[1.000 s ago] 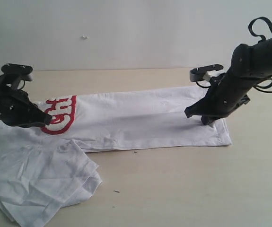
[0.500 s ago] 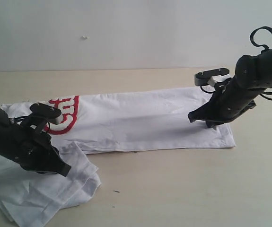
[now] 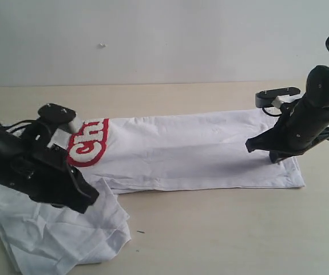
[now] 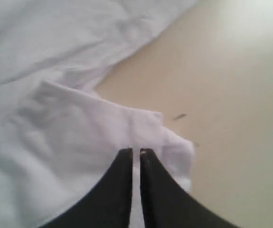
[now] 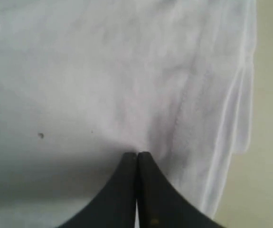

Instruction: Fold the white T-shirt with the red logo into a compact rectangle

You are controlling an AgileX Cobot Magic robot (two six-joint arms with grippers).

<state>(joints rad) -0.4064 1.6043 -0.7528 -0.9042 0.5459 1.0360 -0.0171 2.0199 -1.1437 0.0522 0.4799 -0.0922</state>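
The white T-shirt [image 3: 181, 152] lies on the table as a long strip, with a crumpled bunch [image 3: 61, 235] at its near left end. The red logo [image 3: 88, 146] shows at the strip's left end, with only the letters "Ch" uncovered. My left gripper [image 3: 90, 197] hovers over the bunch. In the left wrist view it [image 4: 136, 151] is closed to a thin slit over a folded edge of white cloth [image 4: 55, 118]. My right gripper [image 3: 251, 146] sits on the strip's right end. In the right wrist view it [image 5: 137, 154] is shut, with the cloth [image 5: 103, 71] puckering at its tips.
The tan table [image 3: 221, 229] runs bare in front of the shirt and to its right. A pale wall [image 3: 164, 40] stands behind it. The shirt's layered hem [image 5: 240, 95] lies beside the right gripper, close to bare table.
The left gripper swung from beside the logo to the near bunch, and its jaws parted to a slit. The right gripper moved right, the whole shirt slid right with it, and more logo shows.
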